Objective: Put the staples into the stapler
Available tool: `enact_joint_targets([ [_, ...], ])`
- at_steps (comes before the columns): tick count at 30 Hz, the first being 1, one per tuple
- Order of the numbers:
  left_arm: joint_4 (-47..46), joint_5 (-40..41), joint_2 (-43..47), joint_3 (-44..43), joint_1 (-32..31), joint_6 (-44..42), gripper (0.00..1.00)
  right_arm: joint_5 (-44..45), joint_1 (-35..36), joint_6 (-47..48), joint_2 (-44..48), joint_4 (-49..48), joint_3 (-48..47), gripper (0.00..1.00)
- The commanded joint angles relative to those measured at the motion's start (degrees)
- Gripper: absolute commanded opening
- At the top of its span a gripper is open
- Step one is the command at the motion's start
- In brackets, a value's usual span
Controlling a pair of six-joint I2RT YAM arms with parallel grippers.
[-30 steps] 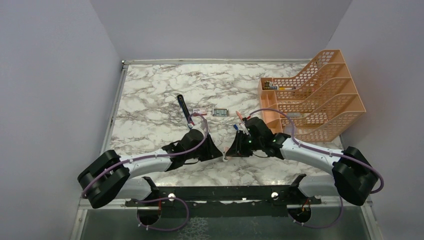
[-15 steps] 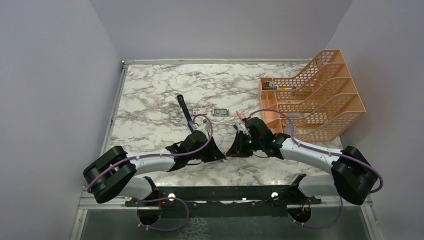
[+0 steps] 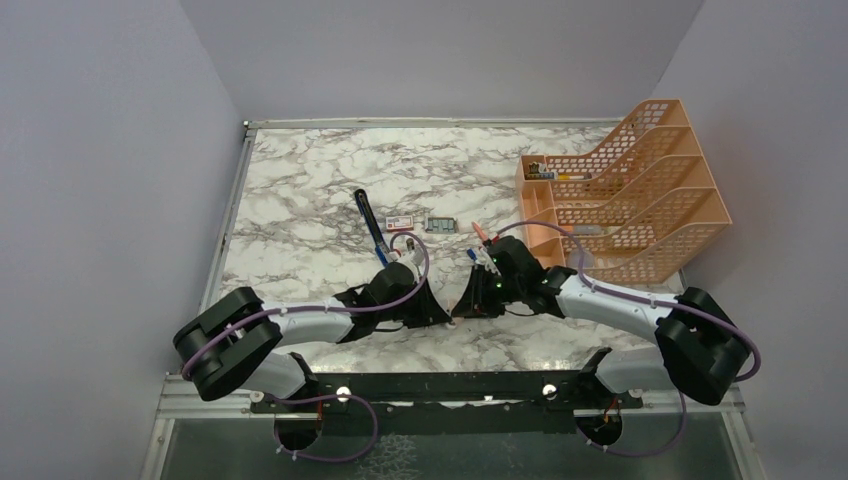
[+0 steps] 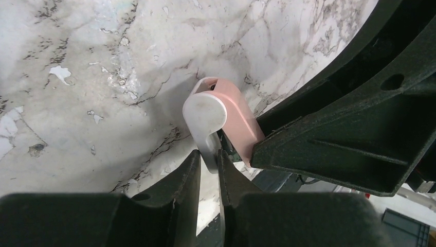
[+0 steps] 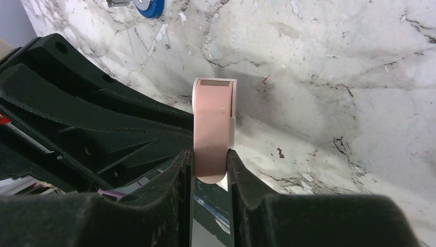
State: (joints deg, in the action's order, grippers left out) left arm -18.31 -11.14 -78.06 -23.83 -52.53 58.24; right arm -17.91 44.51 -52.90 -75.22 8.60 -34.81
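Observation:
The slim blue stapler (image 3: 369, 222) lies on the marble table beyond the left arm. The staples' red-and-white sleeve (image 3: 399, 222) and grey tray (image 3: 440, 225) lie just right of it; strips are too small to make out. Both grippers meet at the near middle of the table, away from these. My left gripper (image 3: 441, 307) (image 4: 208, 157) is shut on the white-grey tab (image 4: 204, 113) of a small pink object (image 4: 236, 121). My right gripper (image 3: 463, 299) (image 5: 211, 154) is shut on that pink object (image 5: 213, 118), held just above the table.
An orange mesh file organizer (image 3: 620, 200) stands at the right. A red-capped pen (image 3: 479, 231) lies by the right wrist, and a blue cap (image 5: 149, 6) shows in the right wrist view. A raised rail (image 3: 232, 210) lines the table's left edge.
The left arm's elbow and forearm have shifted a little to the right and forward. My left gripper has closed, and my right gripper stays shut, on the pink object at the same spot.

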Motion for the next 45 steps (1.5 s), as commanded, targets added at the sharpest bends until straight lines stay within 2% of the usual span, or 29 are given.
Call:
enact_joint_targets([
  [1, -4.7, -6.1, -2.6, -0.1, -0.5, -1.2, 0.19, -3.3, 0.0, -0.9, -1.3, -4.9, 1.1, 0.29],
  [8, -6.2, -6.5, -5.2, -0.6, -0.5, -1.2, 0.09, -3.3, 0.0, 1.9, -3.8, -4.6, 2.1, 0.34],
  [15, -6.1, -5.3, -6.1, -0.3, -0.5, -1.2, 0.07, -2.5, 0.3, 4.4, -4.7, -0.2, 0.8, 0.49],
  [18, -6.1, -4.8, -5.9, -0.3, -0.5, -1.3, 0.07, -2.8, 0.6, 4.3, -4.4, -0.1, 0.8, 0.5],
  [26, -6.1, -2.7, -6.1, 0.9, -0.5, -0.3, 0.07, -5.0, 1.3, 3.2, -3.2, 1.7, 0.4, 0.48],
  [33, -5.9, -2.0, -6.7, 1.2, -0.5, -0.6, 0.06, -3.0, 1.3, 3.0, -3.3, 4.6, -0.7, 0.27],
  [39, -1.7, -1.4, -6.4, 1.4, -0.5, -7.7, 0.06, 6.7, 1.4, 4.9, 1.6, 14.8, -6.3, 0.27],
  [42, 4.3, 0.8, -6.6, 0.0, -0.5, -12.3, 0.06, 8.7, 1.3, 7.5, 0.9, 18.8, -10.0, 0.28],
  [45, 5.8, 1.5, -6.5, -0.3, -0.5, -14.5, 0.06, 9.1, 1.2, 9.6, -1.4, 20.9, -12.5, 0.28],
])
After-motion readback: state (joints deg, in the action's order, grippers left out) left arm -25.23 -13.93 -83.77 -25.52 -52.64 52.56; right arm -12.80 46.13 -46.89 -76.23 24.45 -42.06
